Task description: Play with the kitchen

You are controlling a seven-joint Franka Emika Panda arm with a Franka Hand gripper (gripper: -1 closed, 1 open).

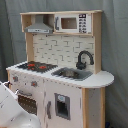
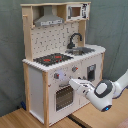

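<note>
The kitchen [image 1: 65, 55] is a white and light-wood toy with a black-red stovetop [image 1: 36, 65], a grey hood [image 1: 39, 27], a black faucet [image 1: 84, 57] and a sink [image 1: 72, 74]. In the second exterior view the kitchen [image 2: 60, 50] stands at the left. My gripper [image 2: 74, 82] reaches in from the right to its front. It sits just above the oven door [image 2: 64, 96] and below the knobs [image 2: 58, 76]. In the first exterior view only the arm's white body [image 1: 15, 110] shows at the lower left, in front of the oven door [image 1: 27, 102].
A toy microwave [image 1: 72, 22] sits on the top shelf beside the hood. A cupboard door with a dark window [image 2: 91, 72] is right of the oven. The kitchen stands on a wooden surface [image 2: 20, 117] before a grey curtain [image 2: 115, 30].
</note>
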